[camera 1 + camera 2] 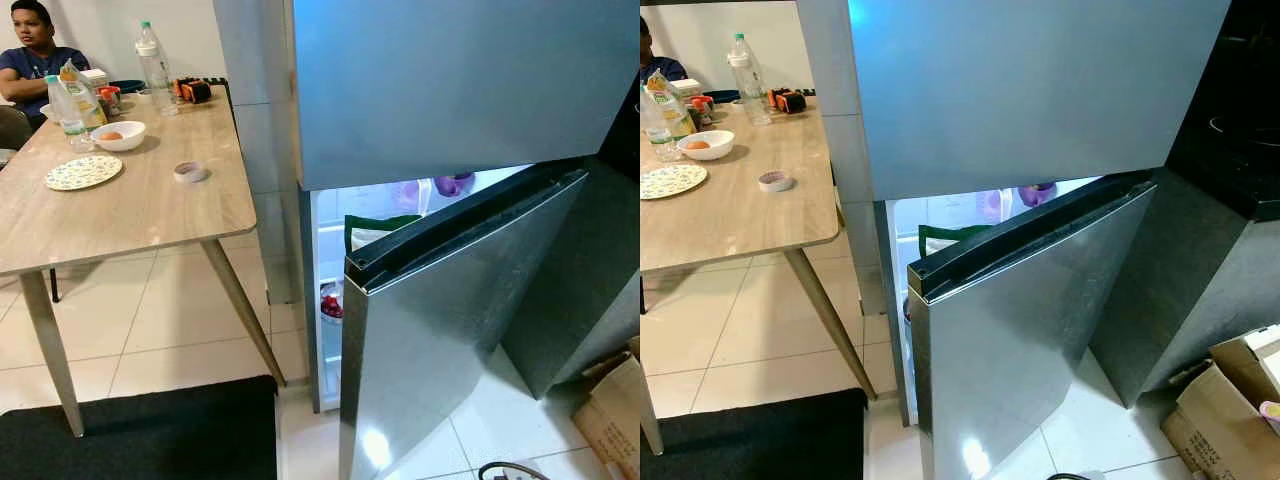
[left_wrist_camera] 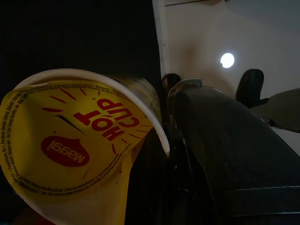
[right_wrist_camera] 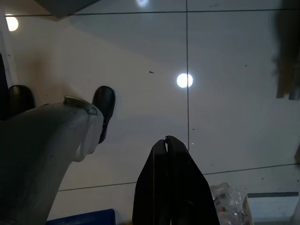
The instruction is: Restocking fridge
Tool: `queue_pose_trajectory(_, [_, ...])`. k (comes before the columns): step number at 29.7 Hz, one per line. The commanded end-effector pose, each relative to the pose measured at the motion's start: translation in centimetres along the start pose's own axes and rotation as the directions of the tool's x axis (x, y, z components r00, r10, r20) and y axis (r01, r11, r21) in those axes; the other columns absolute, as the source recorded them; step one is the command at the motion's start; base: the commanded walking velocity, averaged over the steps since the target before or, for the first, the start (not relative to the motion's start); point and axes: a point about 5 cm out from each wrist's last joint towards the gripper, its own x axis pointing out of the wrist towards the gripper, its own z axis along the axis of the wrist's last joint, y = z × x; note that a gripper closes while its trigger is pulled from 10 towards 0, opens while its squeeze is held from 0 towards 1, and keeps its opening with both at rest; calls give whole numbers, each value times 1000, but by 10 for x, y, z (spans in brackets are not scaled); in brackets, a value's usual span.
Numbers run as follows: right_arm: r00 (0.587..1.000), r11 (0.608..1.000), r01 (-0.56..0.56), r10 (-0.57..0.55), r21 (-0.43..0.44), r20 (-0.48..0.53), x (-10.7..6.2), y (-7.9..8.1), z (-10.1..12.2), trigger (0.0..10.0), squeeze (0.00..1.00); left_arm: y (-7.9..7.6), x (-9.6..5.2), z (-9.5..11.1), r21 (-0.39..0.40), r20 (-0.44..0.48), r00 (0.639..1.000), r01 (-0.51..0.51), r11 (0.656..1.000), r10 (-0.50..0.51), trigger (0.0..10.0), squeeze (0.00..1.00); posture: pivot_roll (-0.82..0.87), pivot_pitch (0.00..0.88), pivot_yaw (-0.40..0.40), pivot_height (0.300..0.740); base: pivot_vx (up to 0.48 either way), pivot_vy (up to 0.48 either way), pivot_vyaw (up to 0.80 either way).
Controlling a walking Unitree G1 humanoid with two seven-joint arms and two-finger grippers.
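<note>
The left gripper [image 2: 154, 140] appears clamped on a yellow Maggi Hot Cup [image 2: 79, 145], carried low at the robot's side for stocking, though the view is dark. The right gripper [image 3: 171, 154] hangs pinched together, empty. The fridge's lower door [image 1: 450, 330] stands ajar, giving access to the lit shelves [image 1: 335, 225].

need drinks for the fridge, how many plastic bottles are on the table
2. A tall clear bottle with a green cap stands at the table's far end; a smaller bottle stands beside the white bowl. Others could be hidden behind the clutter.
</note>
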Motion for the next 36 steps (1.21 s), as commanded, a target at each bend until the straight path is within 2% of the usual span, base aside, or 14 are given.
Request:
queue_pose_trajectory(1, [1000, 1000, -1, 1, -7, -6, 0, 1, -2, 10000, 0, 6, -2, -14, 14, -58, 998, -21, 1000, 22, 10000, 0, -95, 0, 6, 740, 0, 0, 0])
queue_pose_trajectory(31, [999, 1000, -25, 24, -18, -45, 0, 7, -12, 10000, 0, 4, -2, -13, -3, -66, 998, -12, 1000, 12, 10000, 0, -98, 0, 12, 740, 0, 0, 0])
queue_pose_trajectory(36, [999, 1000, -27, 26, -7, -45, 0, 9, -13, 10000, 0, 7, -2, -10, -23, -47, 998, -48, 999, 47, 10000, 0, -100, 0, 6, 740, 0, 0, 0])
